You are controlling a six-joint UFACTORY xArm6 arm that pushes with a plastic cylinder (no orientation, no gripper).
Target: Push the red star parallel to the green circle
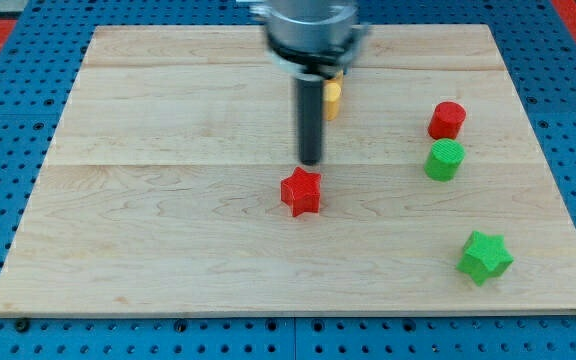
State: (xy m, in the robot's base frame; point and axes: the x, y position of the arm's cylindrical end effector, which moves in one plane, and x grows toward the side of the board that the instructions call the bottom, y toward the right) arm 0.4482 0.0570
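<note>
The red star (301, 192) lies near the middle of the wooden board. The green circle (445, 160) stands at the view's right, just below a red round block (447, 120). My tip (310, 162) is just above the red star, towards the view's top, very close to its upper edge; I cannot tell if it touches. The rod rises straight up to the arm's head at the view's top.
A green star (485, 257) lies at the lower right. A yellow block (333, 98) is partly hidden behind the rod near the view's top. The wooden board (148, 220) sits on a blue pegboard.
</note>
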